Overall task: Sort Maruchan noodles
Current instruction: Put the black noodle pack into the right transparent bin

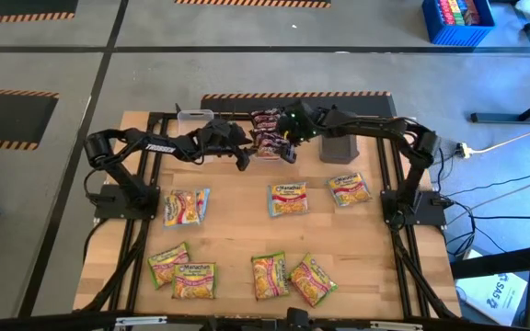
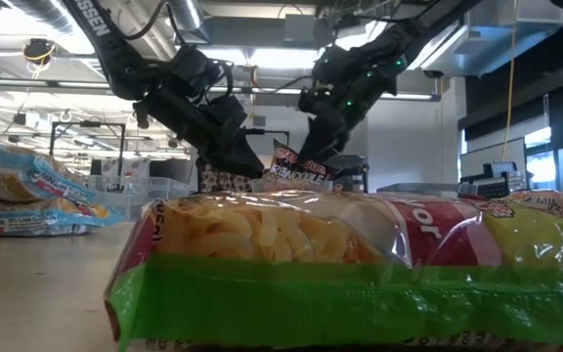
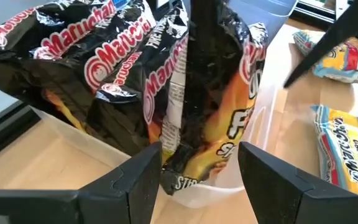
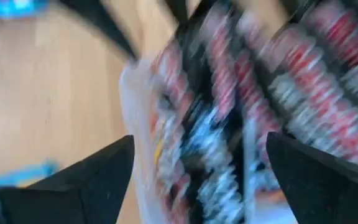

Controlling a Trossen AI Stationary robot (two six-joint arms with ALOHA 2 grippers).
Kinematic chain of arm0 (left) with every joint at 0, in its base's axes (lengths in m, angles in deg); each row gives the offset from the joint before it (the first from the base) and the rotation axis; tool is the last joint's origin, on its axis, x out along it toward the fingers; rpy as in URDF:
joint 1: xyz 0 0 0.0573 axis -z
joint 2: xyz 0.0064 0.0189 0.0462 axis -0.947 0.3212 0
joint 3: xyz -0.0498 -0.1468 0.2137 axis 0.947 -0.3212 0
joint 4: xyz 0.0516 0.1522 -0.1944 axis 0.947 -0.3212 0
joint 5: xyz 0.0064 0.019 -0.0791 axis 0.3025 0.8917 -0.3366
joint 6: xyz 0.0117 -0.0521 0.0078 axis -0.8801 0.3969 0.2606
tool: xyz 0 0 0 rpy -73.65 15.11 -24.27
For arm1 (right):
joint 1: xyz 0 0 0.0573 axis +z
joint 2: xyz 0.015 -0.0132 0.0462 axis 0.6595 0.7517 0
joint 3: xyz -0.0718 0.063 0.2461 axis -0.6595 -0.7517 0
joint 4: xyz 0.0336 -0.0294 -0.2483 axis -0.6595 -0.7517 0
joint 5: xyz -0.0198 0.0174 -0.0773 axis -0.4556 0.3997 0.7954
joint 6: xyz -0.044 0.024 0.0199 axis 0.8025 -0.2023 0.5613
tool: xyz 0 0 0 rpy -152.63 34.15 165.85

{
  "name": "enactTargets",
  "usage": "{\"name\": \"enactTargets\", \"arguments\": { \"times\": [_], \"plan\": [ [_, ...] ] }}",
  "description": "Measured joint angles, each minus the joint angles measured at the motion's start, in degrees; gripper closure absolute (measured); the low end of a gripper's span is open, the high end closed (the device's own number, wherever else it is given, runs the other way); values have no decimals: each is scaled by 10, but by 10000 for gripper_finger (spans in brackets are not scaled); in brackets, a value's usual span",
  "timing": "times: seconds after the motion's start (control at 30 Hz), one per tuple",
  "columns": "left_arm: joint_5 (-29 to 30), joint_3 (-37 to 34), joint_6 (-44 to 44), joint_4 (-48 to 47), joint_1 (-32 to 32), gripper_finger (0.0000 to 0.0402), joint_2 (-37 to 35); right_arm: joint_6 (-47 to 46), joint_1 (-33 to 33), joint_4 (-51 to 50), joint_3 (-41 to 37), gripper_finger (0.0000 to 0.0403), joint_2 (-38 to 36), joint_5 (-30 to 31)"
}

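Observation:
Several dark maroon Maruchan noodles packets point(image 1: 270, 133) stand on edge in a clear tub point(image 3: 216, 190) at the table's far middle. My left gripper point(image 3: 201, 180) is open, level with the tub's left side, a finger on either side of one packet's lower end point(image 3: 191, 155). My right gripper point(image 4: 201, 168) is open wide just above the same packets point(image 4: 241, 93), slanting down from the right, nothing gripped between its fingers. More noodle packets lie flat on the table: yellow-orange blue-edged ones point(image 1: 287, 199) mid-table, yellow-green ones point(image 1: 269, 276) near the front. My left gripper has one finger point(image 3: 142, 180) close against the lower corner point(image 3: 178, 177) of a dark packet that stands in the tub. Whether it touches the packet or the tub's wall, I cannot tell.
A dark grey tub point(image 1: 341, 147) stands right of the clear one, and a second clear tub point(image 1: 194, 118) at the far left. Bare wood lies between the packet rows. A yellow-green packet point(image 2: 360, 264) fills the low view's foreground.

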Motion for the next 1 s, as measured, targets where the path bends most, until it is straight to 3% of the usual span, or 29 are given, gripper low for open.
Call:
{"name": "enactTargets", "arguments": {
  "times": [0.17, 0.43, 0.6, 0.77, 1.0],
  "plan": [
    [1, 0, 0, -1, 5, 195, 0, 8, 0, 4, 4, 117, 11, 1],
    [2, 0, -1, -1, 5, 195, 0, 41, 0, 13, 4, 294, 11, 20],
    [5, -1, -23, -25, 3, 195, -20, 54, 0, 19, 4, 378, 11, 27],
    [9, 0, -32, -93, 2, 195, -78, 69, 1, 6, 10, 390, -2, 49],
    [37, 0, -48, -179, 2, 195, -166, 122, 4, -78, 83, 396, -8, 73]
  ]
}}
